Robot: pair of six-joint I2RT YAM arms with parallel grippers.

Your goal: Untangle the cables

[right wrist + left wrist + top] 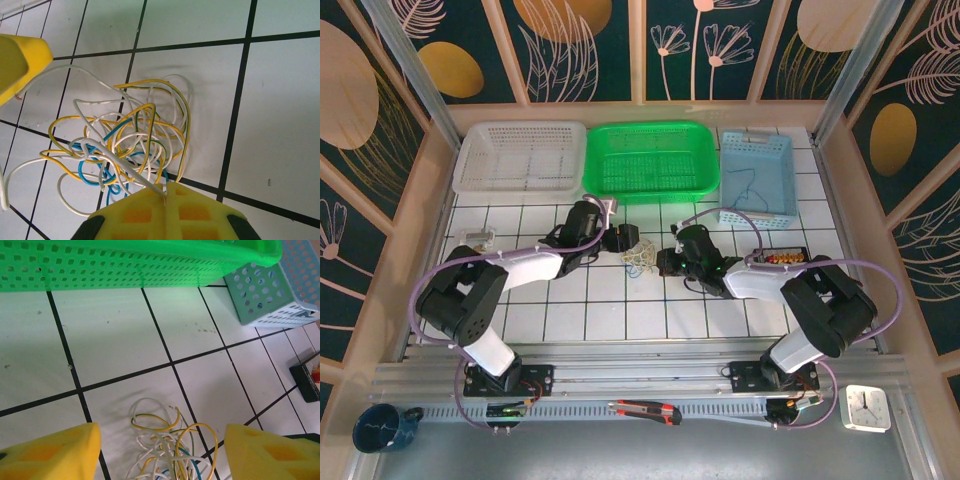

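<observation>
Cables (640, 258) lie in a small loose clump on the white tiled table (620, 320), between the two grippers and a short way in front of the green basket (650, 158). A white basket (520, 155) stands to the left of the green one and a blue basket (757, 175) to its right, all three along the far edge.

Seen from the right wrist, the cables (130, 145) are thin white, yellow, blue and green-and-yellow strands looped over one another. The right gripper (166, 200) has its yellow pads pressed tight together, and a white strand runs straight into the seam between them, so it is clamped on the near edge of the clump.

The left gripper (161, 437) stands with its jaws wide apart, one yellow finger (50, 452) on either side of the clump, and no pad meets a strand in its own view. From the right wrist, one left finger (20, 55) shows at the upper left; a long white strand leads up to it, but I cannot tell whether they touch.
</observation>
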